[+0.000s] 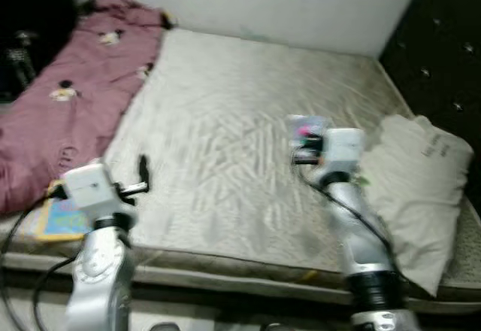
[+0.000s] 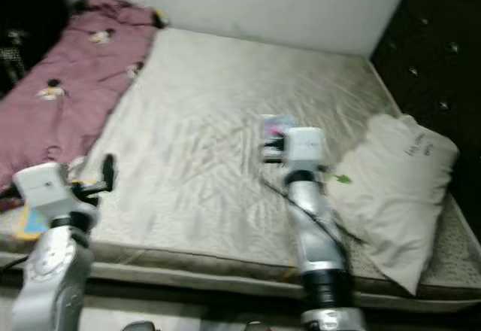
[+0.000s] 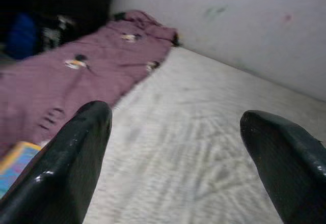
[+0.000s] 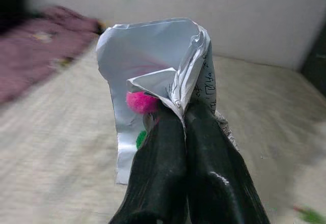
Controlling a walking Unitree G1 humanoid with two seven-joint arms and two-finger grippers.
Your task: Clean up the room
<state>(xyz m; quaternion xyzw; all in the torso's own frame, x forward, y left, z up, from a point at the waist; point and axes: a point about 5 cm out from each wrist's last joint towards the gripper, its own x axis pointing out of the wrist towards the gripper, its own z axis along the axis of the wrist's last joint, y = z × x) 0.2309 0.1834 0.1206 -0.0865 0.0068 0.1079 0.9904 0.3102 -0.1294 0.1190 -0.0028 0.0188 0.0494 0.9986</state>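
Observation:
My right gripper is shut on a crumpled silvery wrapper with pink and green marks, held above the middle of the bare mattress. From the head camera the wrapper shows just left of my right wrist. My left gripper is open with nothing between its fingers, hovering over the mattress's front left part; one black finger sticks up there. A maroon blanket lies bunched along the bed's left side.
A cream pillow lies at the bed's right edge against a dark tufted headboard. A colourful flat book rests at the front left corner. A pale wall runs behind the bed.

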